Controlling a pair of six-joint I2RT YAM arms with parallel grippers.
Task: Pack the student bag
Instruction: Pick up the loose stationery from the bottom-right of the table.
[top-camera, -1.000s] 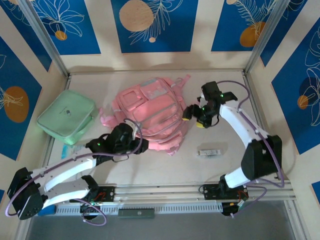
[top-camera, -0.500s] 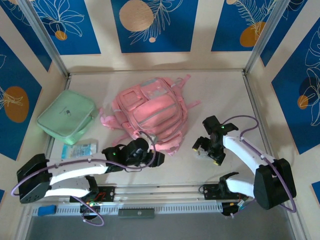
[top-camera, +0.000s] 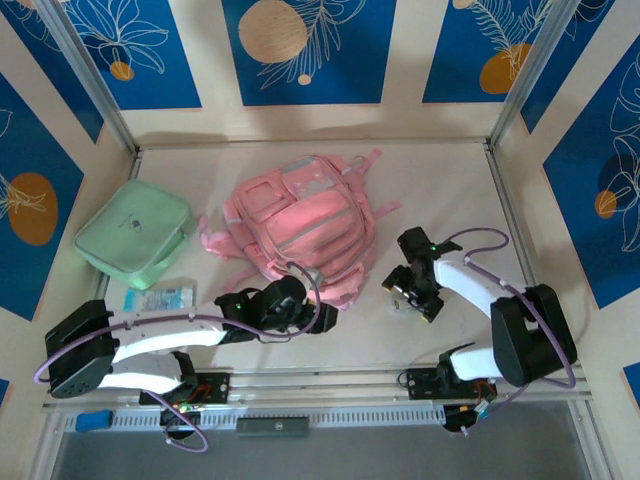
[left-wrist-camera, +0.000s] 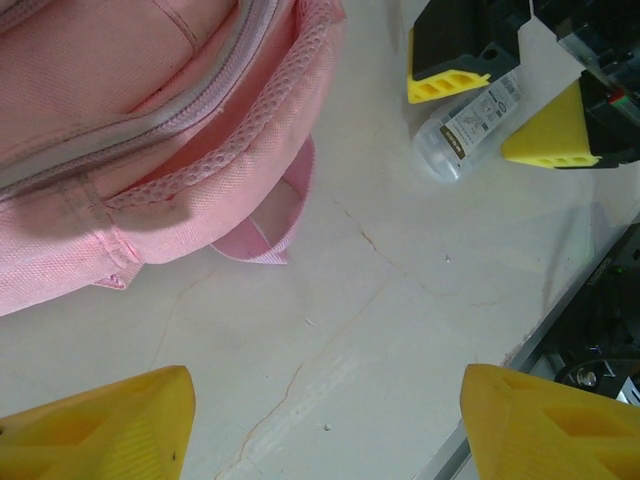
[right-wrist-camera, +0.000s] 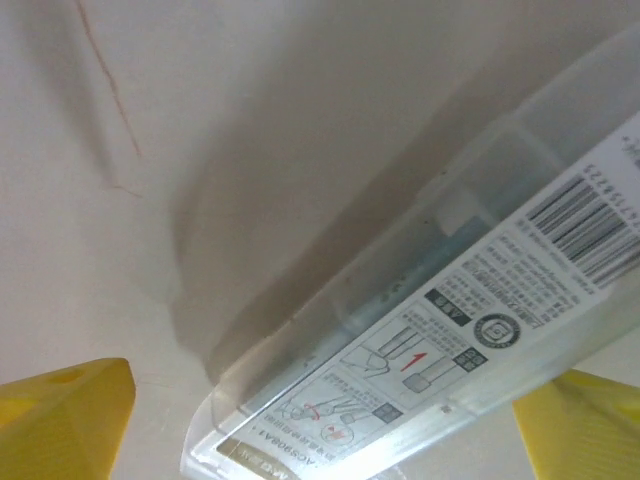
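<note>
The student bag (top-camera: 300, 225) is a pink backpack that lies flat in the middle of the table. Its lower corner and mesh edge (left-wrist-camera: 150, 130) fill the upper left of the left wrist view. My left gripper (top-camera: 312, 312) hovers open just below the bag's near corner, over bare table (left-wrist-camera: 325, 430), nothing between its yellow fingertips (left-wrist-camera: 100, 425). To the bag's right, my right gripper (top-camera: 408, 298) is open and straddles a clear plastic case (right-wrist-camera: 430, 330) with a printed label. The case (left-wrist-camera: 468, 125) rests on the table between its fingers.
A flat mint-green zip case (top-camera: 135, 235) sits at the left. A small blue-and-white packet (top-camera: 160, 297) lies in front of it. The metal rail (top-camera: 330, 378) runs along the near table edge, close to both grippers. Frame posts stand at the back corners.
My left gripper has come off the bag toward the near edge and opened wider. My right gripper has dropped from beside the bag's right side onto the clear case.
</note>
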